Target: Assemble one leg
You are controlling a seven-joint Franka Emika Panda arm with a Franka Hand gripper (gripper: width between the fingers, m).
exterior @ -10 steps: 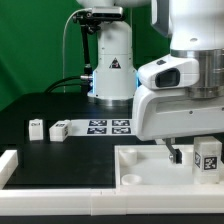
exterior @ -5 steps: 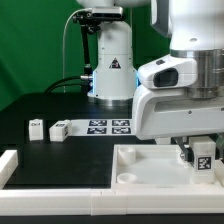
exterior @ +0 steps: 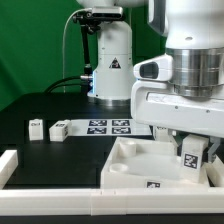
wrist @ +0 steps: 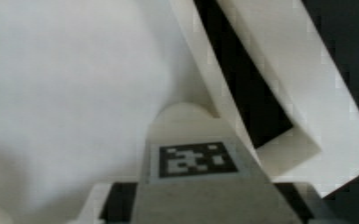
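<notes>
My gripper (exterior: 191, 158) is shut on a leg (exterior: 190, 152), a small white post with a black-and-white tag. It holds the leg upright at the exterior view's right, over the large white rimmed panel (exterior: 131, 165); whether the leg touches the panel I cannot tell. In the wrist view the leg (wrist: 195, 140) fills the space between my fingers (wrist: 123, 203), tag facing the camera, with the panel's flat face (wrist: 69, 90) and raised rim (wrist: 274, 80) beyond. Two more legs (exterior: 36, 127) (exterior: 60, 129) lie on the black table at the left.
The marker board (exterior: 110, 126) lies at the table's middle back, in front of a white robot base (exterior: 112, 65). A white L-shaped border (exterior: 12, 165) runs along the left and front edges. The panel shows a small tag (exterior: 152, 183) on its front wall.
My gripper has turned and shut on the leg. The panel has slid and turned with it, and its tagged front wall now shows.
</notes>
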